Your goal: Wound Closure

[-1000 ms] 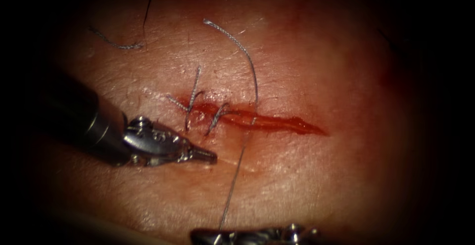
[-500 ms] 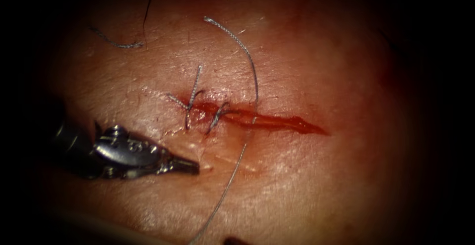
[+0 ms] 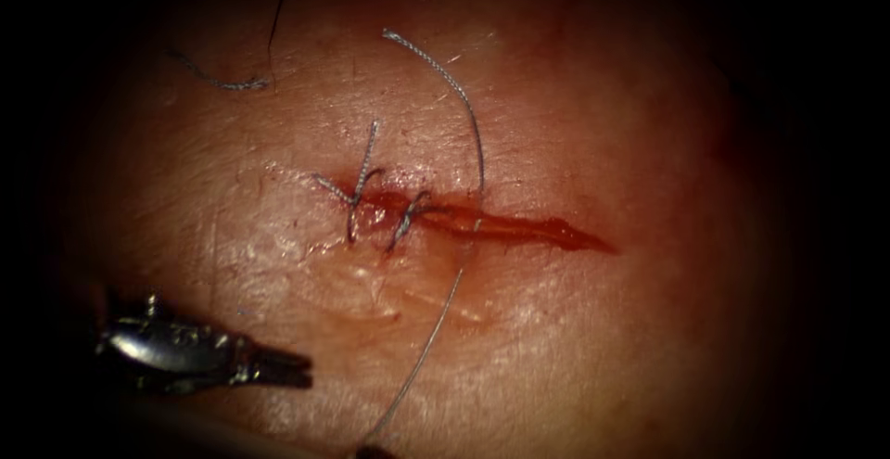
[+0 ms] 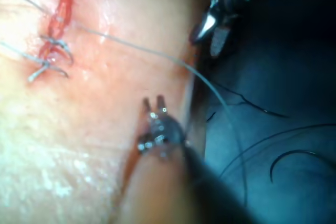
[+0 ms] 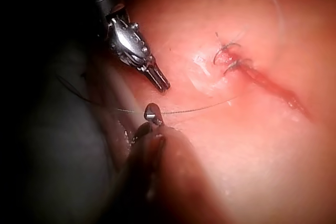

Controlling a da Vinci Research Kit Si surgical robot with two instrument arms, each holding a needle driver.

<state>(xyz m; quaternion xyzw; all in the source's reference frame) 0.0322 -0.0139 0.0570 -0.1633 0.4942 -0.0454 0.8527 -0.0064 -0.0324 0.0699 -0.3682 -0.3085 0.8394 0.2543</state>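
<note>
The cut (image 3: 501, 225) runs across the tissue (image 3: 575, 348) with red fluid in it, and two tied stitches (image 3: 385, 207) close its left end. A third thread (image 3: 425, 348) crosses the cut to the right of them. Its frayed tail (image 3: 436, 65) lies beyond the cut, and its long end curves slackly down to the near edge. My left tool (image 3: 301, 369) hovers low at the left, jaws slightly apart, holding nothing. My right tool (image 4: 214, 31) stands off the tissue's near edge with jaws spread. The thread (image 5: 199, 109) runs past its tip (image 5: 152, 113).
A cut piece of thread (image 3: 218, 82) and a dark hair (image 3: 276, 14) lie at the far left. Blue drape (image 4: 294, 77) borders the tissue's near edge. A dark curved arc (image 4: 286, 158) lies on it; I cannot tell whether it is the needle.
The left tool drew back from beside the stitches to the lower left. The right tool sank below the near edge, and the thread it held taut went slack.
</note>
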